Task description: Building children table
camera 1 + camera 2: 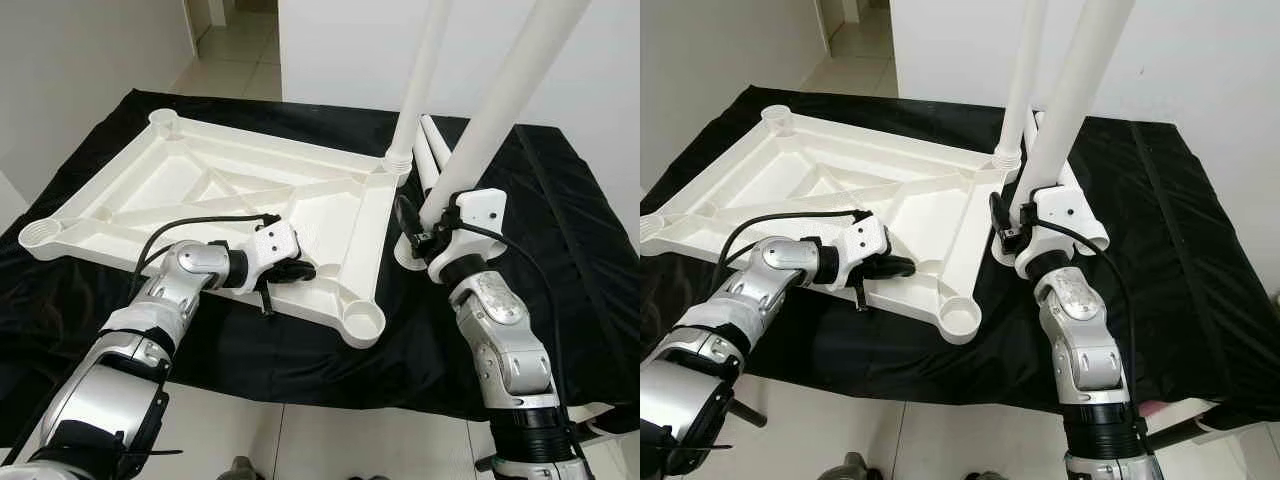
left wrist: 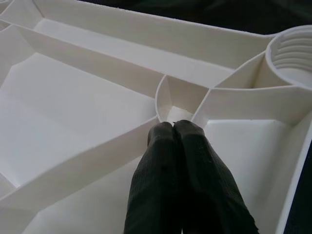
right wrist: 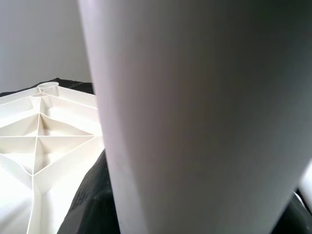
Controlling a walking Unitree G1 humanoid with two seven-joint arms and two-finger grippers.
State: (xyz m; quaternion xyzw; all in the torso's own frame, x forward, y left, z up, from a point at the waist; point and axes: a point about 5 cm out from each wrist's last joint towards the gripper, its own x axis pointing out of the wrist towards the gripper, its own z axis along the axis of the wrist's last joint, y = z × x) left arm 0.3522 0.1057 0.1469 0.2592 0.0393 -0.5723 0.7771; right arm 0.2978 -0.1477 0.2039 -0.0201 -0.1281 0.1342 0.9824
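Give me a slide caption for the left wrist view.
Left claw, fingers shut, pressing on the ribbed underside of the upturned white tabletop near a threaded leg socket.

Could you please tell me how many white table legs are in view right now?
4: one leg stands in the tabletop's far right corner socket, one leg is held by the right claw, and two legs lie on the black cloth. Others may be hidden.

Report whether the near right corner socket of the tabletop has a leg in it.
Empty: the corner socket on the upturned tabletop shows an open round hole.
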